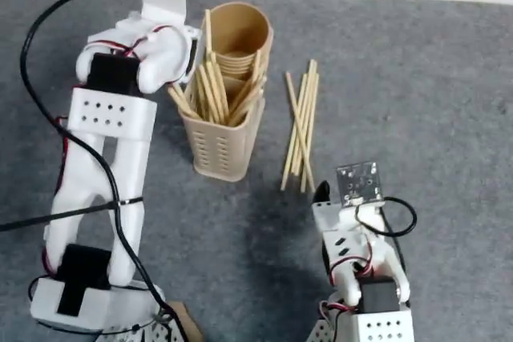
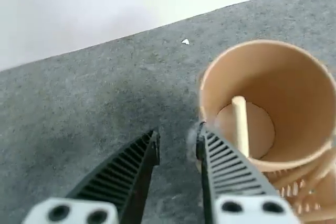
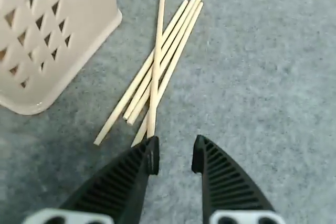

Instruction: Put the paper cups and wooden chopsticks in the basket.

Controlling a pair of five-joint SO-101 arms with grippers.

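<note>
A beige perforated basket (image 1: 220, 146) stands mid-table, holding stacked paper cups (image 1: 238, 34) and several wooden chopsticks (image 1: 210, 90). In the left wrist view one chopstick (image 2: 240, 124) stands in front of the top paper cup (image 2: 268, 103). My left gripper (image 2: 177, 142) hangs open just beside that cup's rim, with nothing between its fingers. Several loose chopsticks (image 1: 300, 126) lie on the grey mat right of the basket (image 3: 47, 35). My right gripper (image 3: 173, 156) is open, low over the mat, just short of the near ends of those loose chopsticks (image 3: 157, 66).
Grey felt mat (image 1: 417, 94) covers the table, with open room to the right of the loose chopsticks. A black cable (image 1: 48, 118) runs along the left arm. A white wall edge lies beyond the mat's far side.
</note>
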